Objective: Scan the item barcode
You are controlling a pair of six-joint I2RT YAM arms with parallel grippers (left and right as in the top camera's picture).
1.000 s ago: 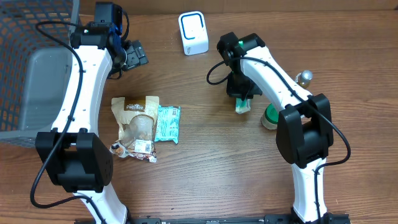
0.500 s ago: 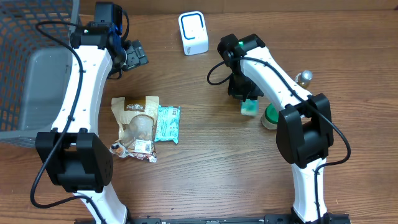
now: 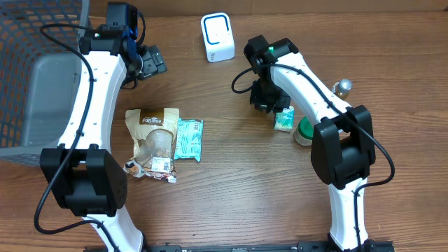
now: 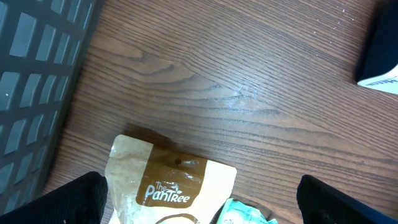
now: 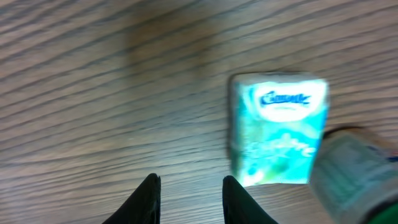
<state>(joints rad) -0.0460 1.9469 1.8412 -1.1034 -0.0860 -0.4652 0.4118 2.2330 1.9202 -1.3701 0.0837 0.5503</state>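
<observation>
The white barcode scanner [image 3: 218,36] with a blue ring stands at the back of the table. A small teal tissue packet [image 3: 283,120] lies flat on the wood, to the right of my right gripper [image 3: 264,98]. In the right wrist view the packet [image 5: 277,127] sits up and to the right of the gripper [image 5: 189,199], whose jaws are parted over bare wood with nothing between them. My left gripper [image 3: 150,61] hangs wide open behind a brown Pantree pouch [image 4: 168,186] and a teal packet [image 4: 242,214], touching neither.
A green-lidded round container [image 3: 306,129] touches the tissue packet's right side. A small metallic item [image 3: 342,87] stands further right. A grey wire basket [image 3: 35,70] fills the left edge. The pouch [image 3: 152,140] and teal packet [image 3: 187,138] lie left of centre.
My right gripper has opened and let go of the teal tissue packet, which now lies on the table by the green container. The gripper has drawn back to the left. The left arm is unmoved.
</observation>
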